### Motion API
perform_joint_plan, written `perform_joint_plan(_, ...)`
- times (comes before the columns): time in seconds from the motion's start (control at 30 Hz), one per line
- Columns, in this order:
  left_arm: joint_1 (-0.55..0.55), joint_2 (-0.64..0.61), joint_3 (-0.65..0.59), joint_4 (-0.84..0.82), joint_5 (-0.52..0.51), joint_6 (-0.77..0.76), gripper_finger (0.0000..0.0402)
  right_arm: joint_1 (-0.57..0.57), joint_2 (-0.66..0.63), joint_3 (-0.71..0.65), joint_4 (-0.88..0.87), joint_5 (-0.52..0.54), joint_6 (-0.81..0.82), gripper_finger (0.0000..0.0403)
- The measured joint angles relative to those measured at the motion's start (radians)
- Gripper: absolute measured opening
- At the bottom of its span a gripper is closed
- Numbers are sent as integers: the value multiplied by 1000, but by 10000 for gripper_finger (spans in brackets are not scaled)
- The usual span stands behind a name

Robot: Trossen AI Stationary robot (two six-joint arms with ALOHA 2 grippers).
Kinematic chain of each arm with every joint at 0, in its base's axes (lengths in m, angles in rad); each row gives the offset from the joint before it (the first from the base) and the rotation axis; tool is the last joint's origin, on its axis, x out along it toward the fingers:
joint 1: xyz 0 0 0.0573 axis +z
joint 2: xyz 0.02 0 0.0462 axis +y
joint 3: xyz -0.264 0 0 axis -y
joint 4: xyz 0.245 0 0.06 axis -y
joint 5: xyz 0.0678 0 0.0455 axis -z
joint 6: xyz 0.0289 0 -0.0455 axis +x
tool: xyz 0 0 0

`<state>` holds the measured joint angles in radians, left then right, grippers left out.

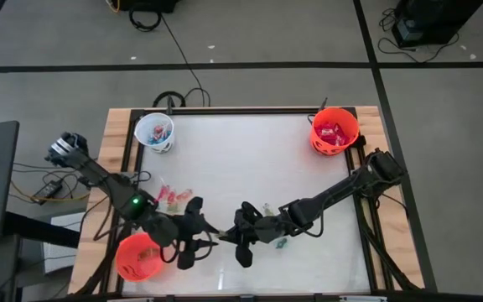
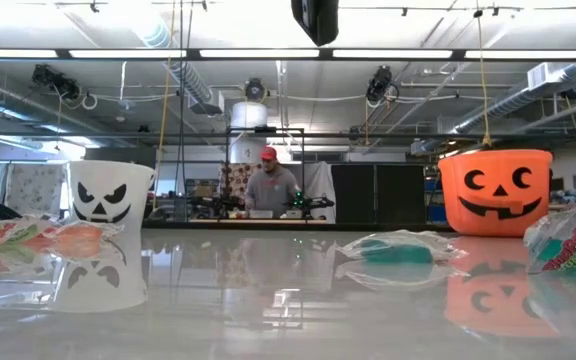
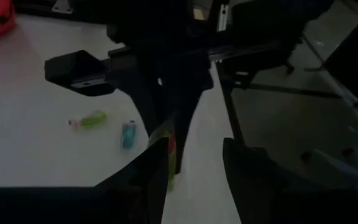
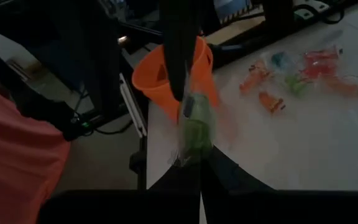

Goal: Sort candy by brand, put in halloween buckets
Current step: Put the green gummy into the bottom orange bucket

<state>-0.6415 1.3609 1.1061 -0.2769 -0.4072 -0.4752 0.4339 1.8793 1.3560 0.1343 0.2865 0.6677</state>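
White tabletop [image 1: 241,168], wood-edged; grey floor with cables; a person at a bench in the workshop behind. Right gripper [image 4: 199,163] pinches a green candy [image 4: 196,127]; left gripper [image 3: 194,155] parted around it.

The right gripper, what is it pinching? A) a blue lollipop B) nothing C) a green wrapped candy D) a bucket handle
C: in the right wrist view the right gripper has its fingers shut on a green wrapped candy, in front of an orange bucket.
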Motion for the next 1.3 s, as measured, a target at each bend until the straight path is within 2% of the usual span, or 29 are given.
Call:
perform_joint_plan(0.17, 27, 25, 0, 3, 1, -29, 152, 0, 0, 0, 2, -1, -9, 4)
perform_joint_plan(0.6, 39, 27, 0, -12, -14, -75, 74, 5, 0, 0, 29, -1, -18, 4)
perform_joint_plan(0.73, 39, 25, 4, 1, -3, -60, 68, 6, 0, 0, 64, -4, -26, 4)
perform_joint_plan(0.87, 31, 18, 25, -17, 22, -56, 102, 16, 0, 0, 87, 5, -35, 4)
perform_joint_plan(1.13, 31, 18, 29, -21, 27, -79, 211, 21, 0, 0, 106, 12, -57, 4)
perform_joint_plan(1.23, 31, 18, 29, -23, 27, -79, 231, 21, 0, 0, 110, 12, -58, 4)
perform_joint_plan(1.3, 31, 18, 29, -31, 23, -79, 227, 20, 0, 0, 115, 13, -58, 4)
